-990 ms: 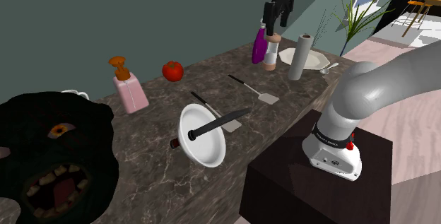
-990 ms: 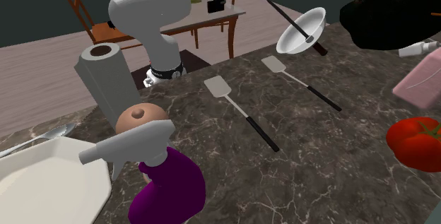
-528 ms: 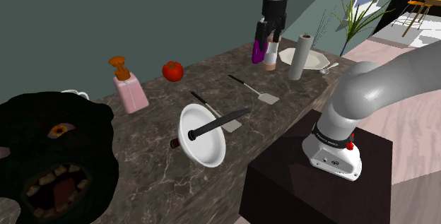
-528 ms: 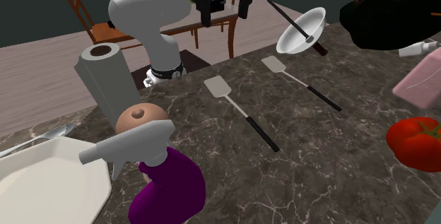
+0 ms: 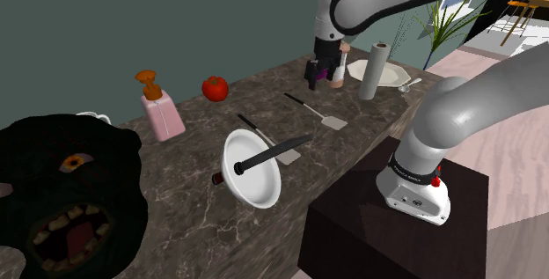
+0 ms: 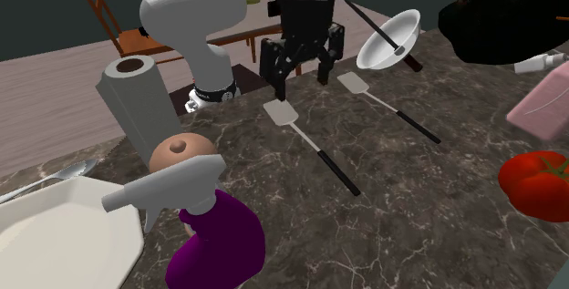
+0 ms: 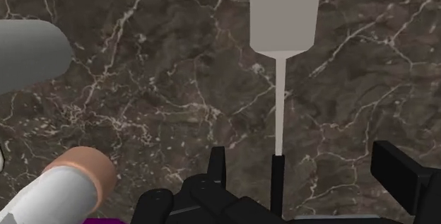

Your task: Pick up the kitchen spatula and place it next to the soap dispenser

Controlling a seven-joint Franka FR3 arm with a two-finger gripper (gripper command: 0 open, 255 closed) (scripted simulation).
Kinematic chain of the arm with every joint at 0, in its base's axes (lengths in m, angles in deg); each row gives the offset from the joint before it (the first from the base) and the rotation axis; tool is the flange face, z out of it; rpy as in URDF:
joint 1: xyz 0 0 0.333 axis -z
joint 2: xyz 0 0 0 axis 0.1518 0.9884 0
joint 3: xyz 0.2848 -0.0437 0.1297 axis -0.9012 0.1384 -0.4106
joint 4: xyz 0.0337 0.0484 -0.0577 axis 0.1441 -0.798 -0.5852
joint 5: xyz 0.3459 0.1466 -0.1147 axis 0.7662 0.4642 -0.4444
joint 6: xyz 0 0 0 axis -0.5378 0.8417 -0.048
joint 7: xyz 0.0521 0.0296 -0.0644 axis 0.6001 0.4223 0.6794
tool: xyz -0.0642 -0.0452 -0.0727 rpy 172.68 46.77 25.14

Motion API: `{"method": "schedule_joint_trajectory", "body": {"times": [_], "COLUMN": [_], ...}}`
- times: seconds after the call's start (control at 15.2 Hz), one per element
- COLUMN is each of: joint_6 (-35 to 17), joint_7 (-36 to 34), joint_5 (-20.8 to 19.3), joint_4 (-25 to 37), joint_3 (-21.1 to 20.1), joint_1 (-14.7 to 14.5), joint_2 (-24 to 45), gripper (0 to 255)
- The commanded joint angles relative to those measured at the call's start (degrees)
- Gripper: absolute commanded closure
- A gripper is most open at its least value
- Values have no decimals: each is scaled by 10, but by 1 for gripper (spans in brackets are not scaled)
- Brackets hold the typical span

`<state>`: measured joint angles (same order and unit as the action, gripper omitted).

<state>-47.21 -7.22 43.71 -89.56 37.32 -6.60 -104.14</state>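
Two fingers (image 7: 399,180) spread wide, released, holding nothing; spatula (image 7: 284,18) handle lies between them on worktop (image 7: 141,81), untouched. Second exterior view: handle runs toward 4 o'clock.

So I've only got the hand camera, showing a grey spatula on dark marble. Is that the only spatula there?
Observer: No, a second spatula lies close by, beside a tilted white bowl.
Operator: Where's the soap?
Observer: The pink soap dispenser stands past that bowl, toward the shoulder view's left.
Operator: Is anything gripped yet?
Observer: It seems not; the gripper hangs open just above the first spatula, over its handle.
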Motion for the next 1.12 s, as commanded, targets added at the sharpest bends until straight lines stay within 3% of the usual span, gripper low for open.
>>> {"method": "schedule_joint_trajectory", "body": {"times": [0.0,0.2,0.73,1.06], "joint_6": [-57,-144,-224,-224], "joint_7": [-8,-18,-19,-19], "joint_5": [4,10,9,9], "joint_4": [-22,-46,-73,-73], "joint_3": [-1,-2,-4,-4], "joint_1": [1,4,5,5], "joint_2": [25,77,130,130], "gripper": [0,0,0,0]}}
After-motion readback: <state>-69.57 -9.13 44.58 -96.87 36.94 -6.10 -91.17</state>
